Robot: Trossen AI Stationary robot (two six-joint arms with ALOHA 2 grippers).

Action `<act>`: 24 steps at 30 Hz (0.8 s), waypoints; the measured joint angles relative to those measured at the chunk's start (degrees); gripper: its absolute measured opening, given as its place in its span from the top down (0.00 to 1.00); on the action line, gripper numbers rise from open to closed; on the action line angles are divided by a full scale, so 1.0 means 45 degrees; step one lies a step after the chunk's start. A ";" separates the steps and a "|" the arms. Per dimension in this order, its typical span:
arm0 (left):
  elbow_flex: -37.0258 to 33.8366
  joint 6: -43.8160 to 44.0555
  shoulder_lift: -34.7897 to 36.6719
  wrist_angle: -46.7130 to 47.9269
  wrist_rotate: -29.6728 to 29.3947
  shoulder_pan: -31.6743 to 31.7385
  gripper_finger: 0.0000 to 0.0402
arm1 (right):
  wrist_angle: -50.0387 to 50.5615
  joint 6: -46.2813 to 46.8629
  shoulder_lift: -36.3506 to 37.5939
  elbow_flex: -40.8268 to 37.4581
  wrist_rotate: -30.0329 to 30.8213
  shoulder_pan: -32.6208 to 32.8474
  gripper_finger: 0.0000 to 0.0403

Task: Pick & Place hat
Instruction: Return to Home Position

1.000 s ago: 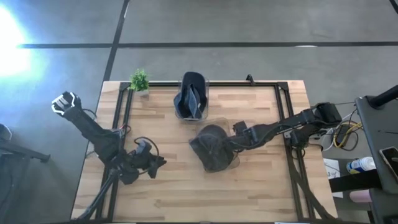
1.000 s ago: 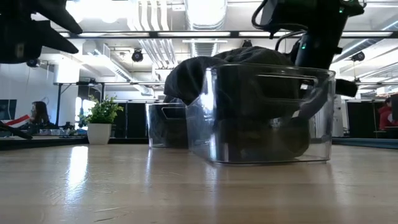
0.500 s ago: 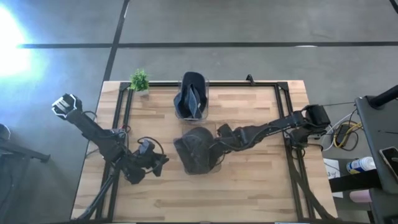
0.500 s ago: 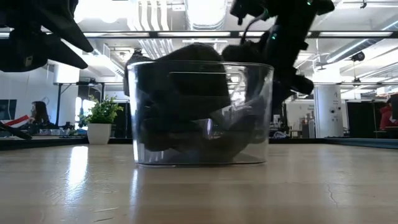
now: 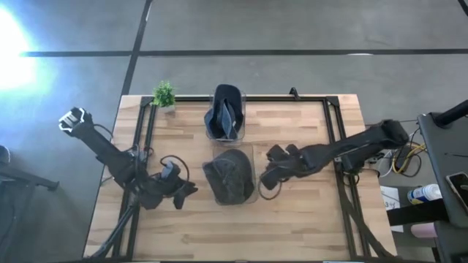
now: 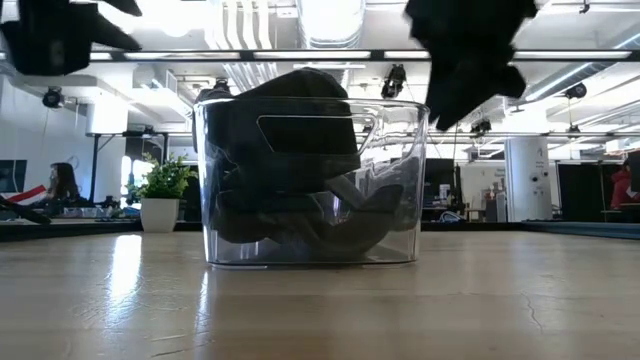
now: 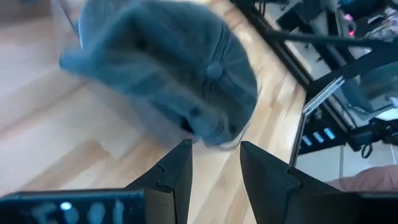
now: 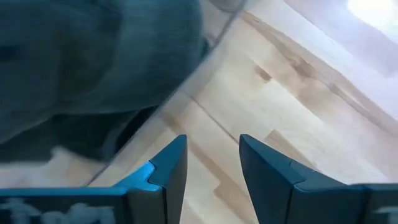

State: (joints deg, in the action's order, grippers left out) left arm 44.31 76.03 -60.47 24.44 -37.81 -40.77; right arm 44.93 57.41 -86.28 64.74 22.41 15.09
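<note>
A dark grey hat sits crumpled inside a clear plastic bin at mid-table; its crown rises above the rim in the low view. My right gripper is open just right of the bin, raised off the table, and touches nothing. Its wrist view shows the hat through the bin wall ahead of the fingers. My left gripper is open left of the bin. It faces the hat, with its fingers short of it.
A second clear bin holding a dark blue hat stands at the far edge behind the first. A small potted plant is at the far left corner. Black frame rails run along both table sides. Bare wood lies toward the near edge.
The bin with the grey hat has slid along the table toward the left and turned square to the low view, the right gripper moving with it. The right gripper has since drawn back to the right and up, clear of the bin.
</note>
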 joint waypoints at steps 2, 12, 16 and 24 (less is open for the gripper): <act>0.0021 -0.0312 0.0293 0.0079 -0.0063 0.0119 0.68 | -0.0029 -0.0358 0.0760 -0.0173 -0.0020 0.0307 0.64; -0.0092 -0.1084 0.1610 -0.0824 -0.1255 0.0464 0.68 | 0.0370 -0.0175 0.5333 -0.0431 0.0007 0.0904 0.64; -0.0692 -0.4032 0.1906 -0.3871 0.0424 0.1198 0.68 | -0.0538 -0.1965 0.6781 -0.0532 -0.0133 0.1345 0.64; -0.3152 -0.7442 0.1731 -1.1919 0.6356 0.4087 0.68 | -0.6410 -0.5425 0.8430 -0.3061 -0.3047 0.1444 0.65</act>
State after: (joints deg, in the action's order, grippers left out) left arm 30.12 42.54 -52.68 -29.20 -9.21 -22.38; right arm 16.08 33.00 -48.34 50.97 8.70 21.59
